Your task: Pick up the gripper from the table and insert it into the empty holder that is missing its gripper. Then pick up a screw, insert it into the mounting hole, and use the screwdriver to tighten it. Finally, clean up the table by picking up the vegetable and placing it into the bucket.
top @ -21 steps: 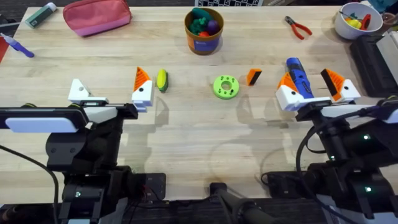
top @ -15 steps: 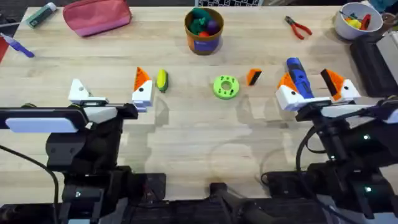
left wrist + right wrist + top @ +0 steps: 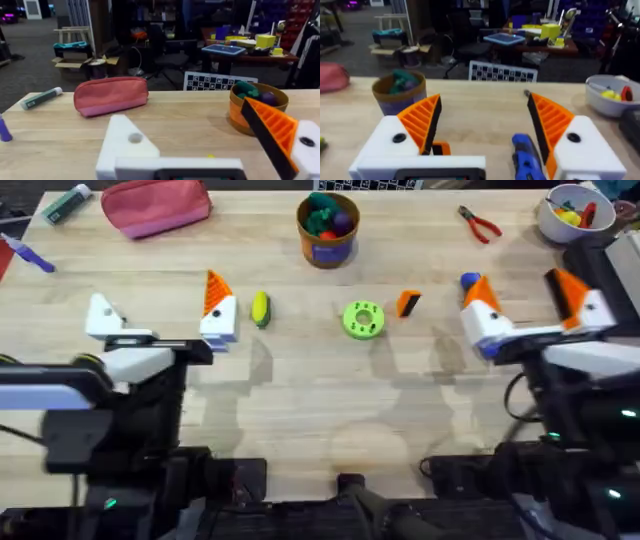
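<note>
On the wooden table [image 3: 300, 400], the green disc [image 3: 362, 319] sits near the middle and serves as the marker for everything else. Just beside the disc, toward the right arm, lies the gripper [image 3: 408, 303], the loose orange wedge with a black face. Farther out on that side the screwdriver [image 3: 470, 281] lies partly under the right gripper [image 3: 538, 305], whose jaws stand wide apart and hold nothing. Toward the left arm from the disc rests the vegetable [image 3: 260, 308], close by the orange-padded finger of the left gripper [image 3: 160, 315]; its jaws are also spread wide and empty, the outer one being the bare white holder [image 3: 103, 318]. Beyond the disc, at the far edge, stands the bucket [image 3: 327, 228], with toy pieces inside it
</note>
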`<state>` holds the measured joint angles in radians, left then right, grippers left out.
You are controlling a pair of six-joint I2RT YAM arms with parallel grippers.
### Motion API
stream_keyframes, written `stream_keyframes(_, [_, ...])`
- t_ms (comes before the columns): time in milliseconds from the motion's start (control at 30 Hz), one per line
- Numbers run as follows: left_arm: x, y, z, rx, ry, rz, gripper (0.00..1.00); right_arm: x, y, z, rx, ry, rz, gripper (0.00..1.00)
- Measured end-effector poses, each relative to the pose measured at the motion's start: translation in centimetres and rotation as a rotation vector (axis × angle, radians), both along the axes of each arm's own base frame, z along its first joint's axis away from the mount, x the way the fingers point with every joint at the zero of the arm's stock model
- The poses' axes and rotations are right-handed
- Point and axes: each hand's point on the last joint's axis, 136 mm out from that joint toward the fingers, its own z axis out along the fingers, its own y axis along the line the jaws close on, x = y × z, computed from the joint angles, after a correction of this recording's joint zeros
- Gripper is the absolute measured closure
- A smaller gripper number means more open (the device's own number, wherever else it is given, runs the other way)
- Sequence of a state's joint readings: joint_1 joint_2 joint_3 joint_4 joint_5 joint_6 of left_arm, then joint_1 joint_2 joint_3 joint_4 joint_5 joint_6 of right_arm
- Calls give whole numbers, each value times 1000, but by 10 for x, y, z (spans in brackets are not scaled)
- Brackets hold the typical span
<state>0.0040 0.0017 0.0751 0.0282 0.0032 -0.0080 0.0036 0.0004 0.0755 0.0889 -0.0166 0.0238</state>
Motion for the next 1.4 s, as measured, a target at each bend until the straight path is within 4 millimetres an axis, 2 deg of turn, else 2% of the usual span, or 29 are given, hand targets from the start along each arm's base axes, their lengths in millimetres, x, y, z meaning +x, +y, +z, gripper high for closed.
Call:
stream_keyframes(67, [-5, 1, 13, -1, 32, 5, 5, -6, 0, 23, 7, -27, 1, 7])
stream_keyframes(167, [-15, 5, 44, -2, 64, 28, 5, -15, 0, 58, 12, -46, 4, 7])
stream_keyframes(233, [-18, 7, 61, -2, 100, 41, 5, -18, 1, 73, 14, -22, 5, 7])
stream_keyframes(367, [-12, 9, 76, 0, 253, 55, 5, -13, 1, 81, 33, 130, 7, 9])
stream_keyframes(700, [22, 10, 47, 14, 765, 59, 5, 10, 1, 49, 58, 687, -9, 8])
stream_keyframes(933, [31, 10, 10, 21, 1078, 57, 6, 13, 1, 20, 55, 1038, -20, 8])
stream_keyframes(1200, [45, 10, -26, 17, 1246, 57, 6, 27, 1, -7, 54, 1190, -25, 8])
stream_keyframes(1400, [52, 4, -38, -1, 1284, 28, 8, 30, 1, -13, 54, 1211, -26, 8])
